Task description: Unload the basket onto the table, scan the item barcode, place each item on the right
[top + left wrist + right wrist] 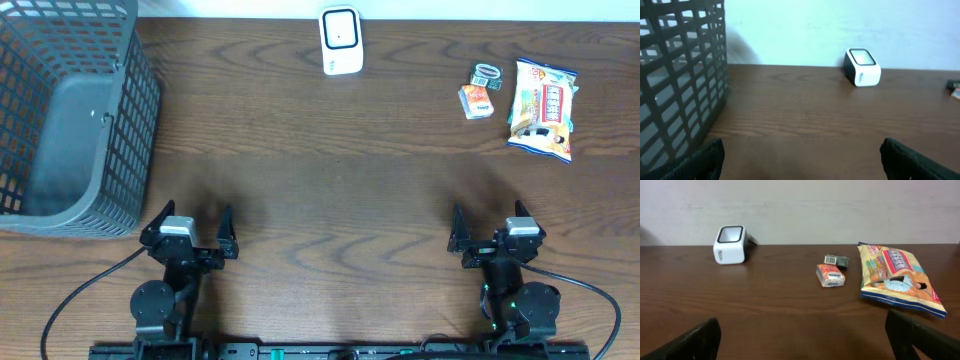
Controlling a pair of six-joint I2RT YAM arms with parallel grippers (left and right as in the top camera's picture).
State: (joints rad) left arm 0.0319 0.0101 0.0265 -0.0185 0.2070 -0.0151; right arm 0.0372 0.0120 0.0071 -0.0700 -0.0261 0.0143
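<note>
A white barcode scanner (340,41) (862,67) (730,244) stands at the table's far middle edge. At the far right lie a yellow snack bag (543,109) (896,276), a small orange packet (475,102) (830,275) and a small dark packet (487,74) (835,260). My left gripper (190,229) (801,159) rests near the front left, open, with only bare table between its fingers. Near the front right, my right gripper (492,231) (804,339) is also open and holds nothing. Both are far from the items.
A grey mesh basket (70,115) (677,80) stands at the far left, just beyond my left gripper. The dark wooden table (330,190) stretches between the grippers and the scanner. A pale wall rises behind the table's far edge.
</note>
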